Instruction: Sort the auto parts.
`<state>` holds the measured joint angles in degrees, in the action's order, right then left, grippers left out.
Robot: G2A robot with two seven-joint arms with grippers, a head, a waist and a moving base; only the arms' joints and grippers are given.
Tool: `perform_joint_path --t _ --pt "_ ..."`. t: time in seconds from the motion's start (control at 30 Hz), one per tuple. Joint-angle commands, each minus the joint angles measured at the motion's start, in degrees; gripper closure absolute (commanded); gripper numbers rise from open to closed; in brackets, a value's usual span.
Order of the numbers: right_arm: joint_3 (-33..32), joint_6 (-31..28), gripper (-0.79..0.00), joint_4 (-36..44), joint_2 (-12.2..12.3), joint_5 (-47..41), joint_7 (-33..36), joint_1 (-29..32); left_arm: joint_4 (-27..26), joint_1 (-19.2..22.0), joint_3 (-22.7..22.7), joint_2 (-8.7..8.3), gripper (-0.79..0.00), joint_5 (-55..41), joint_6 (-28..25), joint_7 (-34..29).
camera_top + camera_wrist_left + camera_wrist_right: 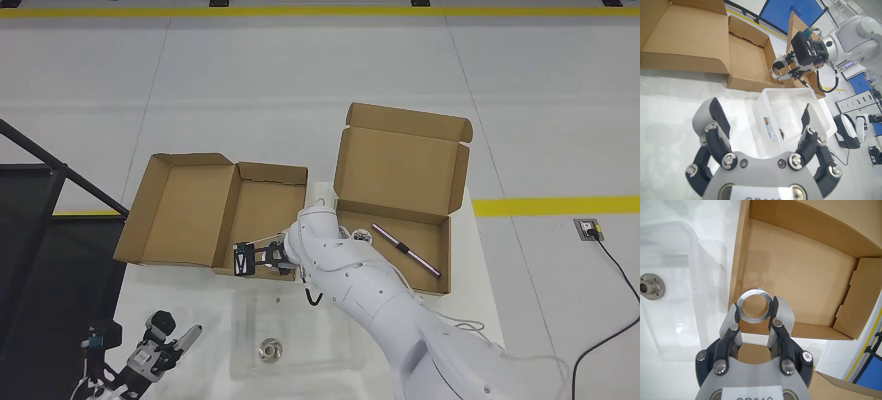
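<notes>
Looks like the placing step. Holds ring (pixel 752 320) in right gripper (pixel 755 305), fingers closed on its rim, above the floor of left box (pixel 800 275), just inside the near wall. Next, probably: lower a little, then spread fingers to set it flat. Hangs left gripper (pixel 761 106), wide open and empty, at near left, left of bin (pixel 691 256). Leaves flange (pixel 651 289) in bin to sort. Plenty of bare floor farther in. Near wall and bin rim close by, so best to lift straight up before swinging back.
</notes>
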<state>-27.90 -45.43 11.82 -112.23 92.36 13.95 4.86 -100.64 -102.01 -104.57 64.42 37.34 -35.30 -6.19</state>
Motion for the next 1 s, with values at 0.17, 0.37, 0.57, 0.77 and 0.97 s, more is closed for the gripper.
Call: perform_joint_path --t 0.17,0.37,0.57,0.77,0.97 --pt "0.0 -0.01 -0.099 0.04 0.02 0.01 -0.01 -0.01 0.1 0.21 0.16 -0.02 -0.785 0.07 0.08 -0.29" --pt "-0.63 2.15 0.0 -0.35 0.24 -1.04 1.09 0.67 -0.03 0.24 0.35 -0.02 -0.785 0.25 0.19 -0.21" --pt "-2.85 7.38 0.0 -0.42 0.01 -5.52 8.81 1.07 -0.11 -0.07 0.09 -0.01 -0.785 0.09 0.05 0.24" --pt "-2.95 9.69 0.0 -0.05 0.0 -5.49 11.51 1.9 -0.1 -0.15 -0.11 -0.03 -0.785 -0.09 -0.07 0.33" --pt "-2.48 7.0 0.0 0.23 -0.02 -4.6 10.79 2.31 -0.06 -0.13 -0.17 -0.04 -0.785 -0.16 -0.12 0.27"
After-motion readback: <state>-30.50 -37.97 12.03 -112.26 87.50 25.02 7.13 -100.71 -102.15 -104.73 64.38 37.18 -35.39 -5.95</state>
